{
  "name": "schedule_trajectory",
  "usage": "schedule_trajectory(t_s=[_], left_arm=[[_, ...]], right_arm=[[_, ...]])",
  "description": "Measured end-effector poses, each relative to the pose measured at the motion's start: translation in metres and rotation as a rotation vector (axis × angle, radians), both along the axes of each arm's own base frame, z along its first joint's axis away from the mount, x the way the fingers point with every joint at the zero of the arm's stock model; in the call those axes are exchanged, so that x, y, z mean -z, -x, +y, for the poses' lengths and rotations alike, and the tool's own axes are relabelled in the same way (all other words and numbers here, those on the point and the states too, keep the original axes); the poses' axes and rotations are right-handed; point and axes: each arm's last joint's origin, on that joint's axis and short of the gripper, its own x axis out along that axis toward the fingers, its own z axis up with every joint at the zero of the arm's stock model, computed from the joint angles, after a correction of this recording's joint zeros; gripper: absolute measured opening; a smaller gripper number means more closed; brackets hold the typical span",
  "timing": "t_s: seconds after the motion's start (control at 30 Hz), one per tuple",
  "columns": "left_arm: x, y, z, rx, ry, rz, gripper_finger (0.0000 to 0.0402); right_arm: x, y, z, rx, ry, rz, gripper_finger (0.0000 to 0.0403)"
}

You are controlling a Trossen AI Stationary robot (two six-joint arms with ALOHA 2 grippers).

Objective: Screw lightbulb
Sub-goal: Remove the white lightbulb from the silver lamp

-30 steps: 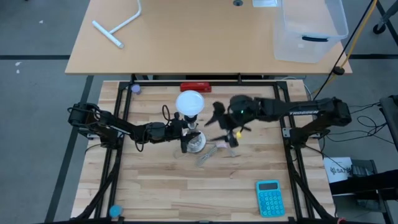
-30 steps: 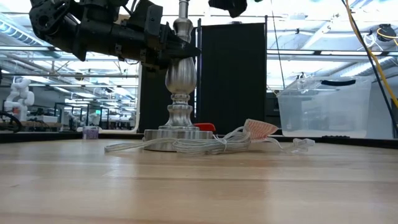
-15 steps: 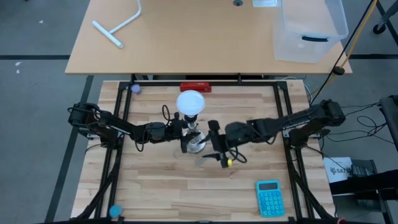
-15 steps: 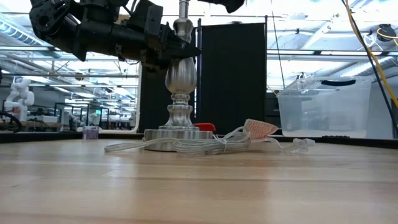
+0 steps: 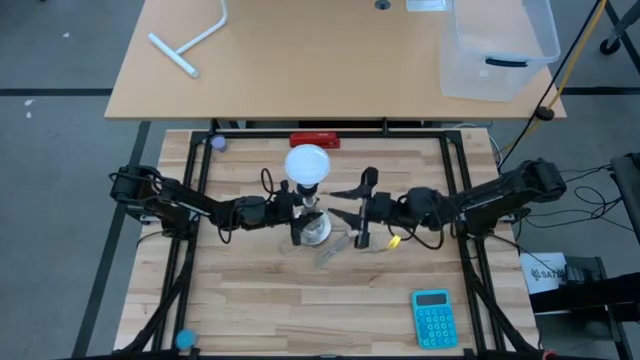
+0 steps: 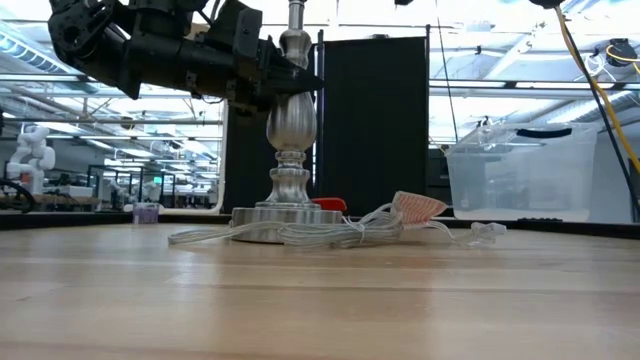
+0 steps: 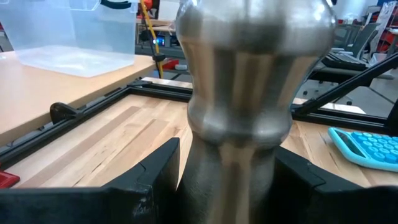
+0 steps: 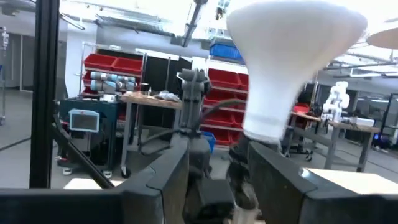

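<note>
My wooden work table (image 5: pixel 250 300) sits in front of a second tan table, with a workshop of shelves and red bins behind. The lightbulb (image 5: pixel 306 165) stands upright on top of the silver lamp stand (image 6: pixel 291 130), near the table's middle and slightly toward eleven o'clock; I judge it already seated in the socket, though I can't tell how far it is threaded. My left gripper (image 5: pixel 298 214) comes in from nine o'clock and clamps the stand's stem, fingers (image 7: pixel 158 177) closed against the metal on both sides, presumably to stop it turning. My right gripper (image 5: pixel 362 207) waits just beside the bulb at three o'clock, fingers (image 8: pixel 273 183) partly open, holding nothing, pointed at the bulb's neck for a grip.
</note>
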Motion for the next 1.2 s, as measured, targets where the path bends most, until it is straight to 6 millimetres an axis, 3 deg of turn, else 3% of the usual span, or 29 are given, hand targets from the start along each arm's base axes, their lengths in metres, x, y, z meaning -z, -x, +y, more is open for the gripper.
schedule_trajectory(t_s=[0.13, 0.57, 1.2], left_arm=[[0.0, 0.0, 0.0, 0.002, 0.001, 0.0, 0.019], [0.0, 0.0, 0.0, 0.004, 0.001, -0.001, 0.019], [0.0, 0.0, 0.0, -0.004, 0.002, -0.002, 0.019]], right_arm=[[-0.007, -0.011, 0.001, 0.047, 0.007, 0.014, 0.0173], [-0.024, -0.032, -0.01, 0.207, -0.031, 0.074, 0.029], [-0.027, -0.038, -0.05, 0.007, -0.106, 0.042, 0.0286]])
